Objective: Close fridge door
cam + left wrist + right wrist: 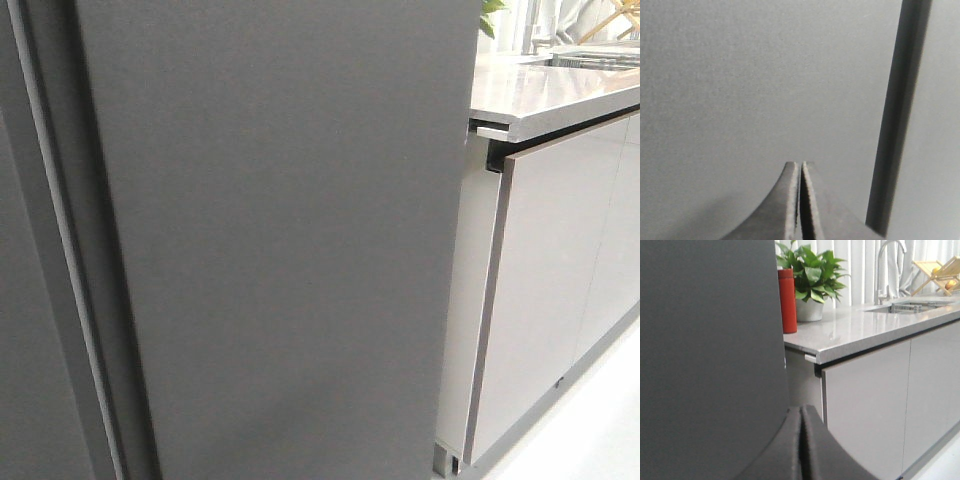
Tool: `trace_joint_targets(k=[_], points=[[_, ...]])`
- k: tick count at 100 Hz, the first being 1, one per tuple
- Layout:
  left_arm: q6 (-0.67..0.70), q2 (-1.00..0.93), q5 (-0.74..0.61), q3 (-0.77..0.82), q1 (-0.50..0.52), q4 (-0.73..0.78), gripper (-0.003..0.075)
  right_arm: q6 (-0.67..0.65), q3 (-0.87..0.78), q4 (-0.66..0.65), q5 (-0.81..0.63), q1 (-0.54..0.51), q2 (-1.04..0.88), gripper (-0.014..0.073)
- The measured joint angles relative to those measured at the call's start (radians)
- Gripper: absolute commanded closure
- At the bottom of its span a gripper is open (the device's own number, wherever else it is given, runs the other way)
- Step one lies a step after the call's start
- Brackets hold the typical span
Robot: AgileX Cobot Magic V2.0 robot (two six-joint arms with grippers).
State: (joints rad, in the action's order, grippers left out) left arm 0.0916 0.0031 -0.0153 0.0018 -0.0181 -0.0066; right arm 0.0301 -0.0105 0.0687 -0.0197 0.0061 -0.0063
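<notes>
The fridge door (290,250) is a tall matte dark grey panel that fills most of the front view. A dark recessed vertical gap shows at its left, between it and the matching panel (20,350) at the far left. Neither gripper shows in the front view. My left gripper (800,164) is shut and empty, its tips close to a flat grey panel (765,85) beside a dark vertical gap (897,120). My right gripper (801,409) is shut and empty, near the door's right edge (710,350).
Glossy pale grey cabinet doors (545,290) stand right of the fridge under a grey countertop (540,90). On the counter are a red bottle (787,300), a potted plant (812,275) and a sink tap (885,260). Pale floor (600,430) lies at the lower right.
</notes>
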Motion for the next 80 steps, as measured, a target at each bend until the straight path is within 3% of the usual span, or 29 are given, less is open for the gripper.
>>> trace_joint_targets(k=[80], points=[[0.000, 0.000, 0.000, 0.000, 0.000, 0.000, 0.0741, 0.000, 0.000, 0.000, 0.139, 0.000, -0.001, 0.0670]])
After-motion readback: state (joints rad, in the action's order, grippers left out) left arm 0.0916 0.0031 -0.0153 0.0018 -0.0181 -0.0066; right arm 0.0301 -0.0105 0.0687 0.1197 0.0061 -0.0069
